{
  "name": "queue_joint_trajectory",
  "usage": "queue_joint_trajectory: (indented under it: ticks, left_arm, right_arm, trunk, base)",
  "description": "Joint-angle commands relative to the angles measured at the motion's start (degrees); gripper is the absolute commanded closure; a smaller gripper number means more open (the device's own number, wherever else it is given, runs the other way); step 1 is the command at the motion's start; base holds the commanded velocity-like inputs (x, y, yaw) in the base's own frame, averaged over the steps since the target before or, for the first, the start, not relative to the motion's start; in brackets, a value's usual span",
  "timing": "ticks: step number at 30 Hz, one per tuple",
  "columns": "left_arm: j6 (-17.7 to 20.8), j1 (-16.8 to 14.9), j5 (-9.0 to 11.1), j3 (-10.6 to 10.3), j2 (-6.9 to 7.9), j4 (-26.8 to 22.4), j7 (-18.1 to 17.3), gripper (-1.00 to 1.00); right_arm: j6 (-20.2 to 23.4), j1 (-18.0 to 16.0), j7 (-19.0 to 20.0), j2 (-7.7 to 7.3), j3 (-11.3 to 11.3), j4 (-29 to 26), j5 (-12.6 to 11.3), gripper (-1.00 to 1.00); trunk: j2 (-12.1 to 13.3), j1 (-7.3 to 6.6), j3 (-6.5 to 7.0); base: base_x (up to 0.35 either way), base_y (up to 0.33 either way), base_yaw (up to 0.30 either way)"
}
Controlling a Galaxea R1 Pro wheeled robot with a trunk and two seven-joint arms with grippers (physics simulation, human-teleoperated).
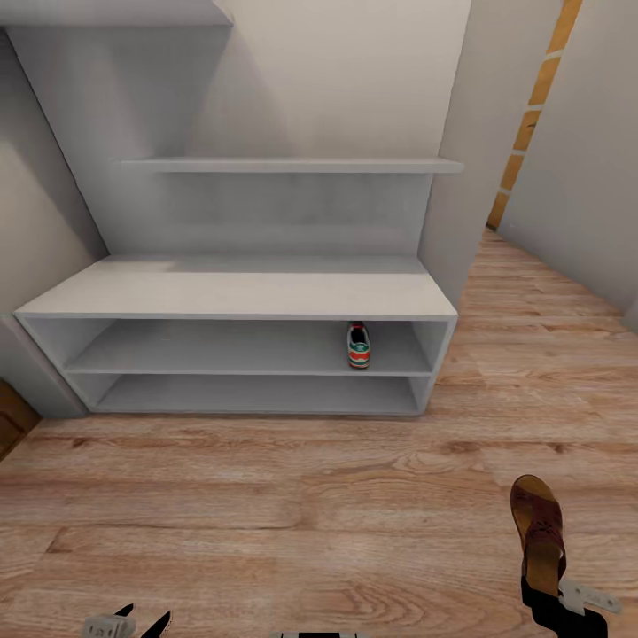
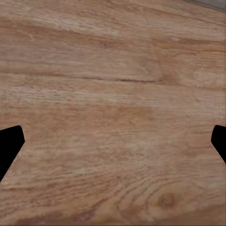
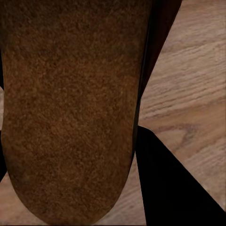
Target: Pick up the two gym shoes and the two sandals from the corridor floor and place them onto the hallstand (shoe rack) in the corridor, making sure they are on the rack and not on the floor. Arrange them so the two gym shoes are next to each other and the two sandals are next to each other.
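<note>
**Holding one sandal at right, one gym shoe on the rack**

Right gripper (image 1: pixel 551 592) sits at the near right edge of head view, clenched on the heel end of a dark brown sandal (image 1: pixel 537 532). Sandal points away from the robot, strap side up, above the corridor floor (image 1: pixel 266 496). Right wrist view: the sandal's rough brown sole (image 3: pixel 70 108) is close against the camera, one black finger (image 3: pixel 165 183) beside it, wood planks behind.

Left gripper (image 1: pixel 142 620) is low at the near left edge, released, nothing between its fingers. Left wrist view: black fingertips (image 2: pixel 9 146) spread at both picture edges, bare laminate between them.

Farther off, the pale grey hallstand (image 1: pixel 239 292) stands against the wall. One gym shoe (image 1: pixel 358 346) lies on its upper open tier, near the right end, heel toward the robot.
</note>
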Motion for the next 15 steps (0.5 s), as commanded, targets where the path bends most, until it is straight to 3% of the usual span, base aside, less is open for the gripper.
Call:
queue_joint_trajectory:
  ticks: [1, 15]
  left_arm:
    - [-0.01, -0.05, 0.35, 0.03, 0.01, 0.12, -0.35, -1.0]
    - [0.01, -0.05, 0.39, 0.01, 0.04, 0.12, -0.44, -1.0]
  right_arm:
    - [-0.19, -0.02, -0.18, -0.03, 0.26, 0.02, -0.78, 1.0]
    - [-0.19, -0.02, -0.12, 0.04, 0.26, 0.85, -0.85, 1.0]
  trunk:
    - [-0.02, -0.01, -0.04]
    - [-0.02, -0.01, -0.04]
  base:
    - [0.0, 0.302, 0.0]
    - [0.0, 0.302, 0.0]
